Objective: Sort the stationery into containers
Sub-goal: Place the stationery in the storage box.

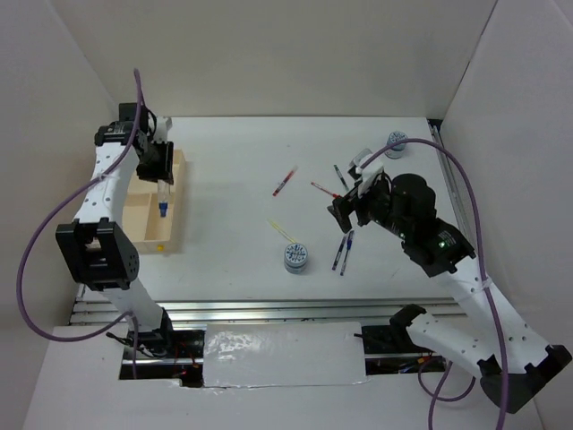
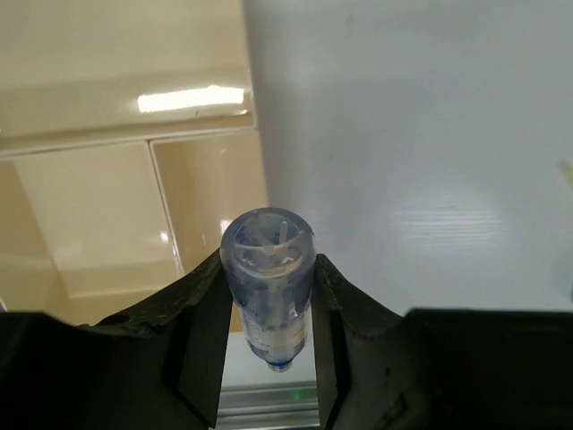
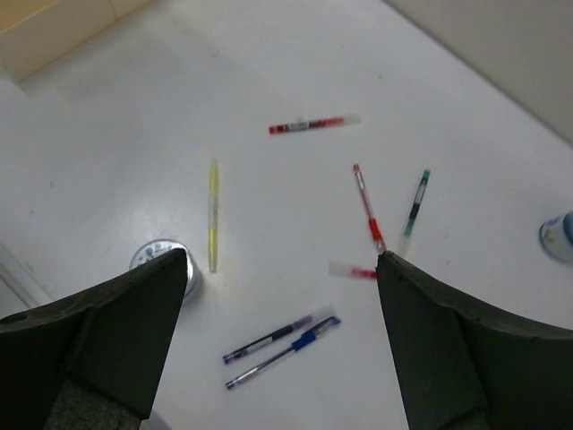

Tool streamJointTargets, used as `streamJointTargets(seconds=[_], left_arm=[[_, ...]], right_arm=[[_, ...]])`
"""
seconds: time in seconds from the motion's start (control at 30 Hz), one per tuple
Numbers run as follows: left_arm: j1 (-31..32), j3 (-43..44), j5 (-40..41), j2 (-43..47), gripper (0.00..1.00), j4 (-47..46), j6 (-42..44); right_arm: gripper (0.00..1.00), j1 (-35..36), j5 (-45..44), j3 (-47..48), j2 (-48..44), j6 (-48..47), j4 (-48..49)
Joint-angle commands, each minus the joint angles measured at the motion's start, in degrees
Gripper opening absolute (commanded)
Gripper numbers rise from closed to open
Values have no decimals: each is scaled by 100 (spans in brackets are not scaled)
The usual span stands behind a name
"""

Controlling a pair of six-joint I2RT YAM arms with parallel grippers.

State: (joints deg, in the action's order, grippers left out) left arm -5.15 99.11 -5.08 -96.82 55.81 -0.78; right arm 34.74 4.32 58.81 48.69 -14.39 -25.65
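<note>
My left gripper (image 1: 162, 179) is shut on a tiny clear bottle (image 2: 269, 278) with a blue cap, which hangs cap down (image 1: 163, 204) over the light-wood tray (image 1: 139, 215). The tray's compartments (image 2: 107, 206) lie just beyond the bottle. My right gripper (image 3: 283, 260) stands open above the scattered pens. Under it lie a purple pen (image 3: 273, 335) and a blue pen (image 3: 285, 353) side by side (image 1: 342, 251). Farther out are a yellow pen (image 3: 213, 215), two red pens (image 3: 313, 124) (image 3: 367, 206) and a green pen (image 3: 415, 203). A patterned roll (image 1: 295, 257) sits beside the left fingertip.
One more roll stands at the back right near the wall. A short red-and-white piece (image 3: 351, 270) lies by my right fingertip. White walls close in the table at the back and on both sides.
</note>
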Motion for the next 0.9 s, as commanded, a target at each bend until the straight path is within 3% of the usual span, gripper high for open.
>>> streamJointTargets(seconds=[0.0,0.23,0.57,0.73,0.87], left_arm=[[-4,-84,842,-56,6,203,578],[-48,161,1202,-540,7,202,710],[-39,293,1159,-1085,7,123,596],[-48,-347,1150,-857,7,-158,578],[-91,-375,1124,-865,8,-149,596]], right_arm=[[92,-617,947,403,132,832,-845],[93,-952,1264,386,124,1403,-670],[95,-1083,1028,403,132,2046,-283],[96,-1267,1141,1167,483,1800,-712],[96,-1522,1211,1432,659,1817,-608]])
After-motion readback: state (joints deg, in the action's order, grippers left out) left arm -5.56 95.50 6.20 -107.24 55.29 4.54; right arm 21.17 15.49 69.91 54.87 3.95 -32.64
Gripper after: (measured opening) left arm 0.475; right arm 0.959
